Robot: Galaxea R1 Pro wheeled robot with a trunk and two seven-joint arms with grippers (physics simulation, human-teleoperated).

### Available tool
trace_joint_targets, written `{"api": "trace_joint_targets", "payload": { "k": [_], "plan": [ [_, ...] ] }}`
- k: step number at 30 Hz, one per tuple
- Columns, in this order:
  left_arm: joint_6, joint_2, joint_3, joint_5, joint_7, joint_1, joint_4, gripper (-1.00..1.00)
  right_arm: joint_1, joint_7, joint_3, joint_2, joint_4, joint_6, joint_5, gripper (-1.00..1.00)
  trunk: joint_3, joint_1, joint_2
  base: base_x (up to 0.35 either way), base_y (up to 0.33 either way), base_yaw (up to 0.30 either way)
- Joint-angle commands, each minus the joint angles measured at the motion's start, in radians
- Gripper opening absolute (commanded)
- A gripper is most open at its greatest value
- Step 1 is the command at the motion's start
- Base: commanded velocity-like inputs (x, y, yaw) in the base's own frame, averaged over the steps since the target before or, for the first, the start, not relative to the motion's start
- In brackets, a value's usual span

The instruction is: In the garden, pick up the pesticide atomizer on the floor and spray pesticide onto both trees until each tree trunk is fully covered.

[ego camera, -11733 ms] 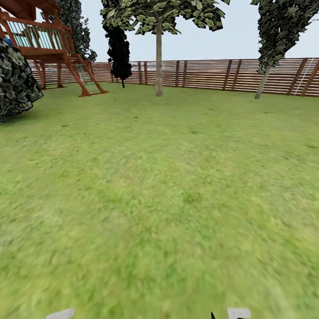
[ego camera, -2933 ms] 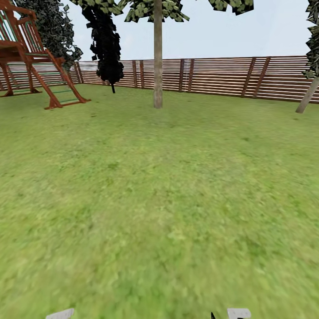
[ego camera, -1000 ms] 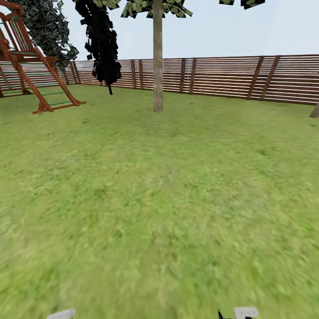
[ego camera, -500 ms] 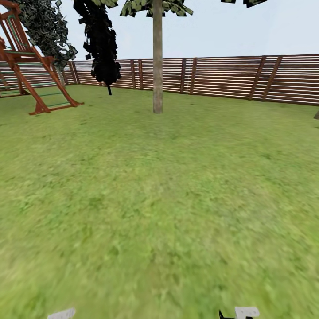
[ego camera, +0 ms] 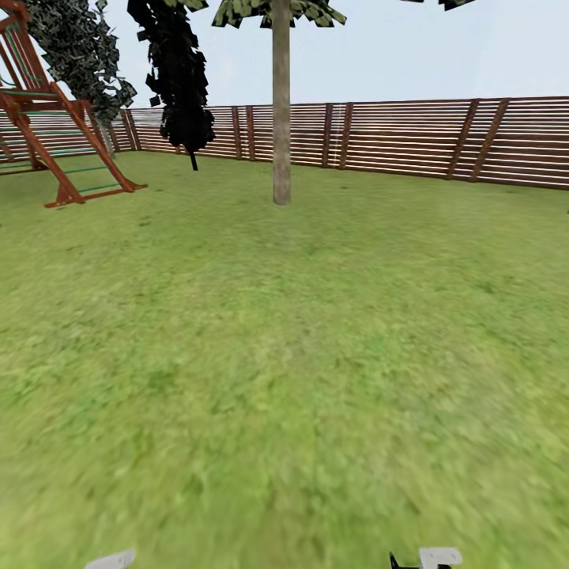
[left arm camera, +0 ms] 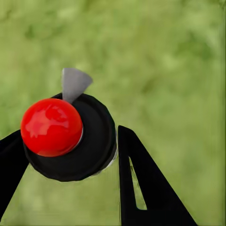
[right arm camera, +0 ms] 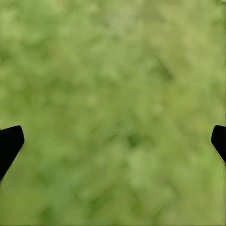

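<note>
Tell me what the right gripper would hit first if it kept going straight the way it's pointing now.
Most likely the green grass lawn. In the right wrist view the open right gripper has its black fingertips apart at the edges, with only blurred turf between and beyond them. How far off the ground lies is unclear.

Your tree (ego camera: 281, 103) is cut off at the head view's top edge; foliage barely shows. The play frame (ego camera: 55, 118) runs off the left edge. The atomizer (left arm camera: 70, 136) shows you its cap end alone, body hidden behind it. Right gripper (right arm camera: 113, 141): fingertips clipped at both edges. Lawn (right arm camera: 117, 94) below is blurred.
</note>
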State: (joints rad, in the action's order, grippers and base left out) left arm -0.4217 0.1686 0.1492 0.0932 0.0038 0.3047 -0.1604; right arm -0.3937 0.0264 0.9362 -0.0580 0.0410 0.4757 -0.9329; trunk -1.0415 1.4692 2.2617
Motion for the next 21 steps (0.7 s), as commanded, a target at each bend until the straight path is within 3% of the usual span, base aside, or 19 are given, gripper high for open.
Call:
{"api": "trace_joint_targets", "payload": {
  "k": [1, 21],
  "plan": [
    [-0.003, 0.000, -0.003, 0.010, -0.001, 0.001, 0.001, -1.00, -0.001, 0.003, 0.008, 0.000, -0.001, 0.003, -0.010, 1.00, -0.001, 0.000, 0.000, 0.341, 0.000, 0.000],
    [-0.003, 0.000, -0.003, 0.010, -0.001, 0.001, 0.001, -1.00, -0.001, 0.003, 0.007, 0.001, -0.001, 0.003, -0.010, 1.00, -0.001, 0.000, 0.000, 0.341, 0.000, 0.000]
  ]
}}
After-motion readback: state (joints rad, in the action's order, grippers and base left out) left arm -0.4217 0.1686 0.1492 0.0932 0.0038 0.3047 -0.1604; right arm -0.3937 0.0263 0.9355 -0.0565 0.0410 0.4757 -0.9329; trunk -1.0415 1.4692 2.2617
